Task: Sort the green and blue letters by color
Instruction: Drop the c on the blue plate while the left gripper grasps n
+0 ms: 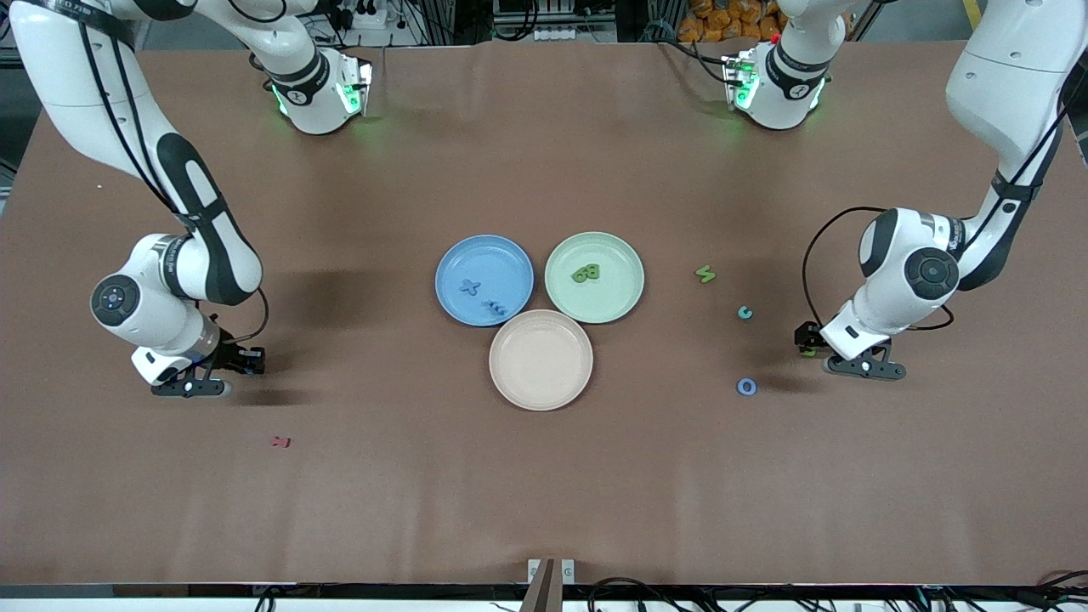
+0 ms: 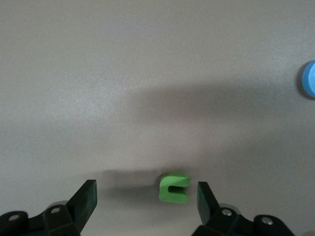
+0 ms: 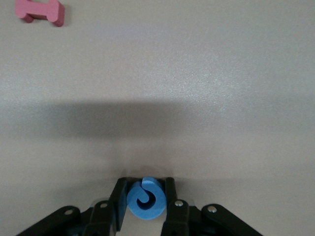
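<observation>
My right gripper [image 3: 145, 194] is shut on a curled blue letter [image 3: 145, 198], low at the table toward the right arm's end [image 1: 248, 360]. My left gripper [image 2: 147, 194] is open and low over the table toward the left arm's end [image 1: 807, 344]. A small green letter [image 2: 174, 188] lies between its fingers, closer to one finger and touching neither. The blue plate [image 1: 501, 255] holds a blue X [image 1: 469, 287] and more blue letters [image 1: 494, 307]. The green plate [image 1: 612, 297] holds green letters [image 1: 586, 273]. On the table lie a green letter [image 1: 705, 274], a blue-green c [image 1: 745, 313] and a blue o [image 1: 747, 387].
An empty beige plate [image 1: 541, 359] sits nearer the front camera than the two coloured plates. A dark red letter [image 1: 280, 441] lies on the table near my right gripper and shows again [image 3: 40, 12] in the right wrist view.
</observation>
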You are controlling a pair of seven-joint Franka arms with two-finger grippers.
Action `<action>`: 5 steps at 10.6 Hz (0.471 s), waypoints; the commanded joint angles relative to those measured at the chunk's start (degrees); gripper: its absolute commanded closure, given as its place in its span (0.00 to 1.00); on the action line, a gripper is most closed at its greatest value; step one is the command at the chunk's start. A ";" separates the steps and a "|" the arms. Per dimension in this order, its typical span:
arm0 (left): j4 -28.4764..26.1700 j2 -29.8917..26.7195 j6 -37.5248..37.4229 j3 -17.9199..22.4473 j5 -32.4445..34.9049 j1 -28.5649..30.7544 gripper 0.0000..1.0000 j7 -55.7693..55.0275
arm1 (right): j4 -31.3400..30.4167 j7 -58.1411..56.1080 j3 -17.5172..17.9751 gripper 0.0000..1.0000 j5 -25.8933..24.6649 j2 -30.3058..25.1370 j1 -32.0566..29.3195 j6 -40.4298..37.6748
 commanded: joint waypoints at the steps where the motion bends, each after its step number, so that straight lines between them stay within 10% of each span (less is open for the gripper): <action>1: 1.60 1.26 0.40 -0.19 1.48 -0.21 0.10 0.77 | -0.01 0.17 -0.09 1.00 1.32 -2.95 1.13 -1.79; 5: 1.95 2.31 0.84 -0.28 1.48 -0.21 0.18 0.95 | 2.37 21.55 0.08 0.96 1.50 -7.53 13.49 -12.71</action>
